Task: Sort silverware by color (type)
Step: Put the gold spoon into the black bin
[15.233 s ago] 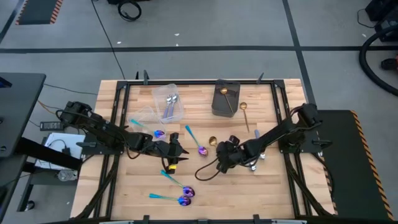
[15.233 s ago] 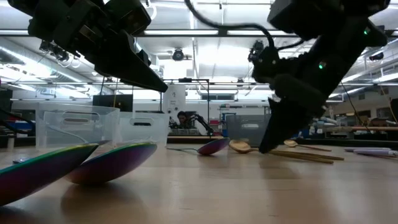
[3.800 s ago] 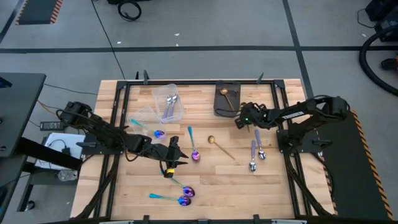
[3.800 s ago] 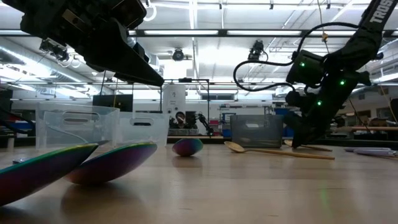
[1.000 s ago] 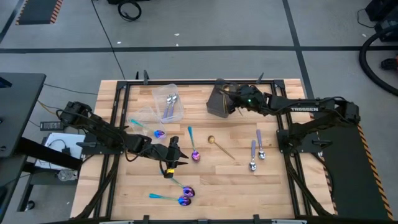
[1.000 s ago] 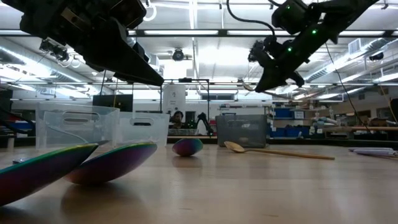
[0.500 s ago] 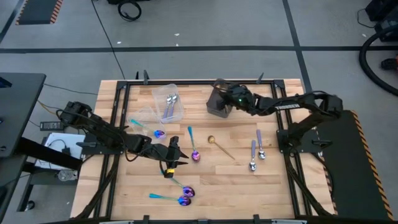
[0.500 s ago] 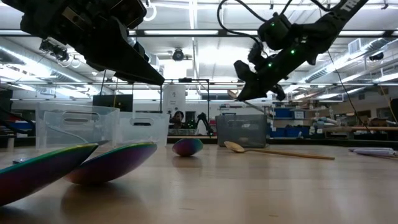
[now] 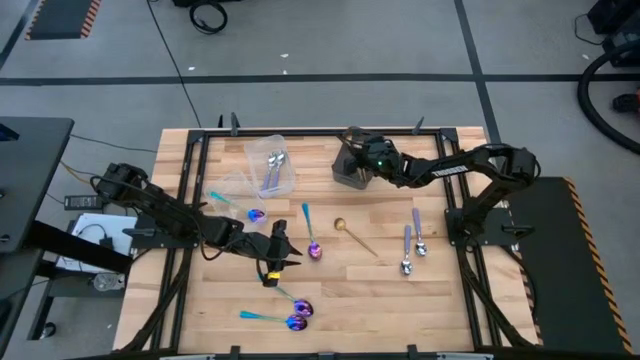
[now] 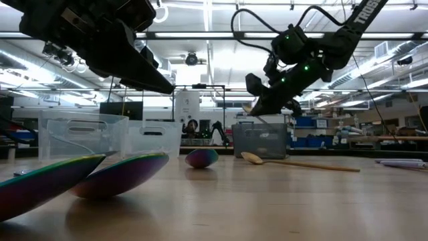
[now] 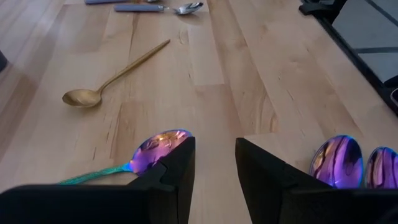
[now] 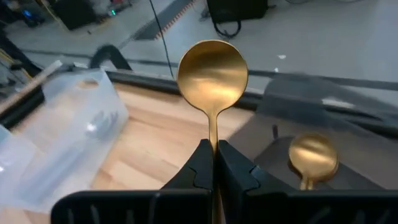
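My right gripper [image 9: 358,166] hangs over the dark grey box [image 9: 352,172] at the table's far edge, shut on a gold spoon [image 12: 212,70]. Another gold spoon [image 12: 313,155] lies inside the box [image 12: 348,118]. My left gripper [image 11: 214,167] hovers open at the table's middle left, with nothing between its fingers; an iridescent spoon [image 11: 158,149] lies on the wood by one finger. A third gold spoon [image 9: 352,236] and two lilac-handled spoons [image 9: 411,240] lie flat on the table. My right gripper pinches the gold spoon's thin handle just behind the bowl [image 12: 212,134] between its two fingers. The fingers come from the table's right, slanting down, and the handle runs back along them. The bowl [image 10: 249,106] sticks out ahead of the fingertips, clear above the box.
A clear tub [image 9: 272,166] with silver spoons stands at the far left of the box. More iridescent spoons [image 9: 252,213] lie near the left arm, at the centre [image 9: 310,236] and by the near edge [image 9: 290,310]. Bare wood lies at the near right.
My right gripper, newly shut on the gold spoon, has moved toward the table's far edge and up, tipping forward, and now hangs just above the dark grey box. The spoon has gone with it, clear of everything.
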Robot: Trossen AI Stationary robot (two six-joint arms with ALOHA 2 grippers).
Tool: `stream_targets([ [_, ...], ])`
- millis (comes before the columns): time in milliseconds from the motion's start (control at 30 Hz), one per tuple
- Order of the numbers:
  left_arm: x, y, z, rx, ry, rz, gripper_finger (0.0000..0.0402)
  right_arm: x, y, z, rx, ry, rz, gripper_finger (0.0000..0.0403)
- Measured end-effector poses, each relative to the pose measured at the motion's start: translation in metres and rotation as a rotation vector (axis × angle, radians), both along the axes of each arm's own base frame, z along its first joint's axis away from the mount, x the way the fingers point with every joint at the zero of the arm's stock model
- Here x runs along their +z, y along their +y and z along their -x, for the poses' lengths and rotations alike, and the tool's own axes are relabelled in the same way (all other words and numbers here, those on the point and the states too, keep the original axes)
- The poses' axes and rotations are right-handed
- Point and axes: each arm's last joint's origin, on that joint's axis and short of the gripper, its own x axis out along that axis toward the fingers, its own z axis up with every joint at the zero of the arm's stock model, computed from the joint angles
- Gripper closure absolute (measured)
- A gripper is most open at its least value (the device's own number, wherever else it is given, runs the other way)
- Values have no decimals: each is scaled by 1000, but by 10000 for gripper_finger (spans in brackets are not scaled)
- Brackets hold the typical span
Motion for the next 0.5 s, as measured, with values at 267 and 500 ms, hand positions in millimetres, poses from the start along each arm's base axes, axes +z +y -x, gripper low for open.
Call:
stream_targets([
  [267, -1, 0, 0, 3, 8, 1, 278, -8, 1, 3, -26, 82, -20, 390],
  [500, -1, 0, 0, 3, 8, 1, 278, -13, -5, 10, -67, 120, -70, 388],
])
